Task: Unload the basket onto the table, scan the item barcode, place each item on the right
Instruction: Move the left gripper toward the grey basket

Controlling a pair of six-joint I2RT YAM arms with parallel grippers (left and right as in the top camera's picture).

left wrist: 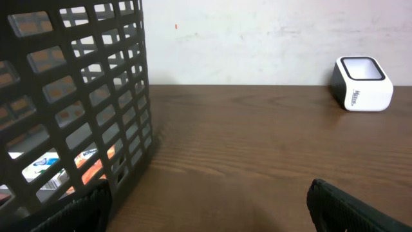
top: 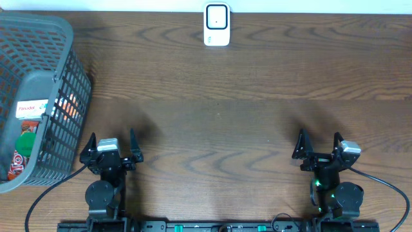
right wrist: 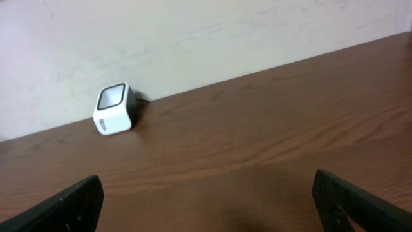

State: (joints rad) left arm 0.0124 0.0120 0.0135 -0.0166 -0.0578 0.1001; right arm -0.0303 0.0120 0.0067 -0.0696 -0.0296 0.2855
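Observation:
A white barcode scanner (top: 217, 24) with a dark window stands at the table's far edge, centre; it also shows in the left wrist view as the scanner (left wrist: 362, 84) and in the right wrist view as the scanner (right wrist: 114, 108). Packaged items (top: 31, 109) lie inside the grey mesh basket (top: 61, 29) at the left; through the mesh, packages (left wrist: 64, 164) show white and orange. My left gripper (top: 111, 147) stands open near the front edge, just right of the basket. My right gripper (top: 320, 147) stands open at the front right. Both hold nothing.
The basket's mesh wall (left wrist: 96, 96) fills the left of the left wrist view, close to my left fingertip (left wrist: 77, 209). A pale wall runs behind the table's far edge. Black cables trail from both grippers at the front.

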